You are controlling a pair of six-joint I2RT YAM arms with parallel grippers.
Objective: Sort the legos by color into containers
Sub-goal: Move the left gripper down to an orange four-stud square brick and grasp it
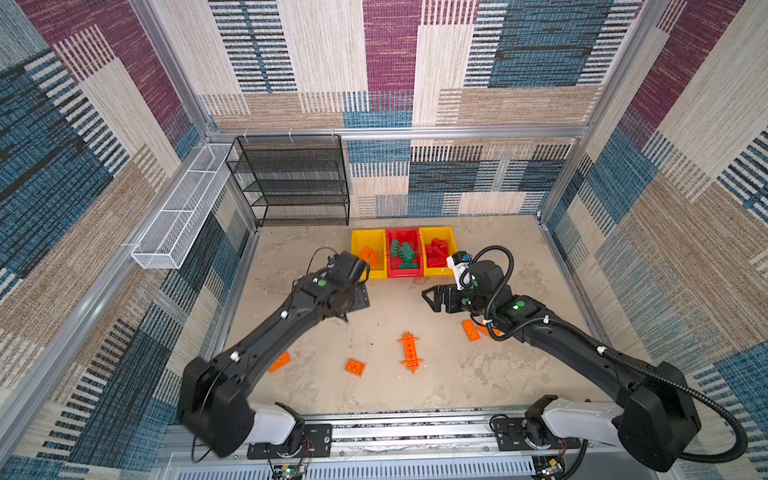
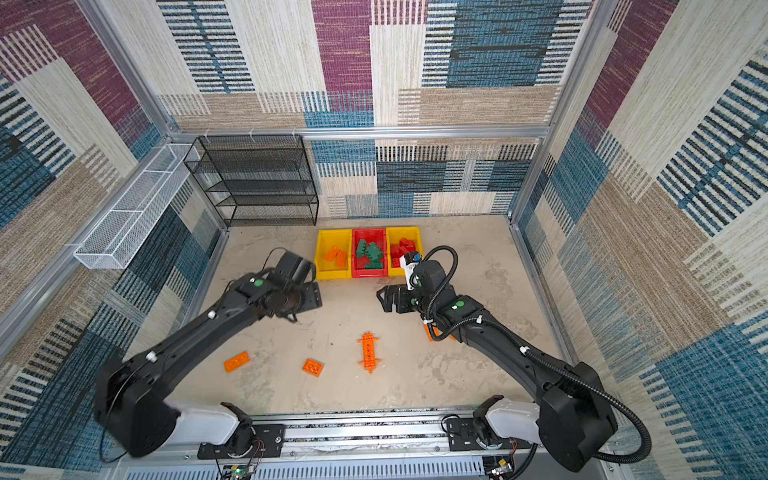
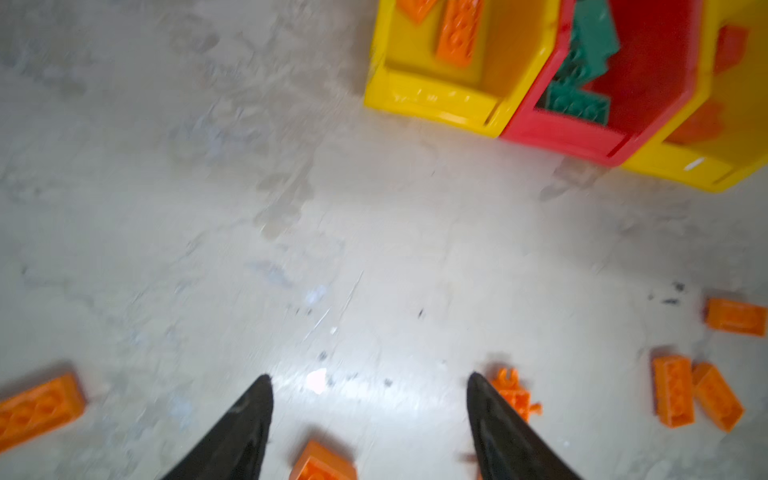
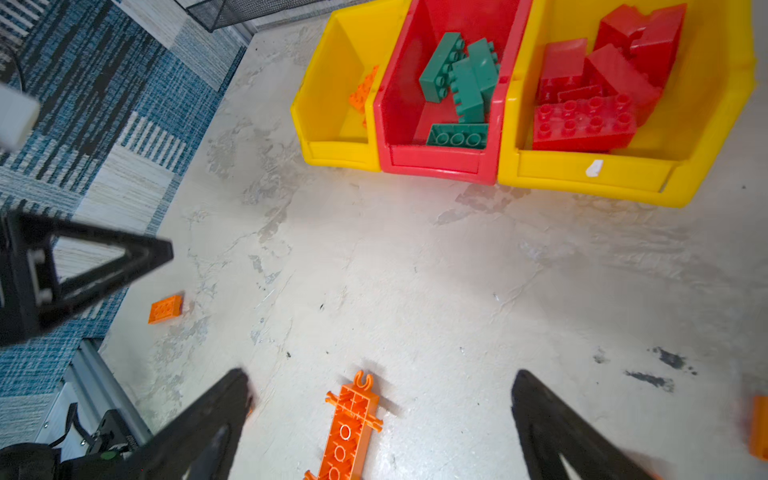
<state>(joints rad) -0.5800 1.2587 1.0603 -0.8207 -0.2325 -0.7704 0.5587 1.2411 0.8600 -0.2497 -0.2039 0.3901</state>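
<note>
**Both pincers apart and empty, orange legos loose on the table**

Left pincer (image 3: 369, 380): fingers spread, nothing between them. It hangs over the table (image 1: 478, 374) just in front of the left yellow bin (image 4: 332, 83). The small orange brick (image 1: 355, 367) lies on the robot's side of it, apart from it. In the left wrist view that brick shows in the gap between the fingers, touching neither. The tabbed end of the long orange plate (image 1: 410, 351) peeks out from behind one finger in the same view.

Right pincer (image 4: 381, 374): fingers wide apart, empty, raised over the table in front of the right yellow bin (image 4: 552, 170) and pointing toward the middle. The plate lies flat mid-table on the robot's side of this pincer, near it. In the right wrist view the plate sits in line between the fingers, untouched.

Two orange bricks (image 1: 471, 330) lie against each other beside the right forearm, one partly hidden under it. The outer orange brick (image 1: 279, 361) lies beside the left arm, well apart from both pincers.

The bins stand side by side in a row at the back of the table. The left yellow bin holds orange bricks (image 1: 370, 254). The red bin (image 4: 436, 162) holds green bricks (image 4: 461, 79). The right yellow bin holds red bricks (image 4: 590, 112).
</note>
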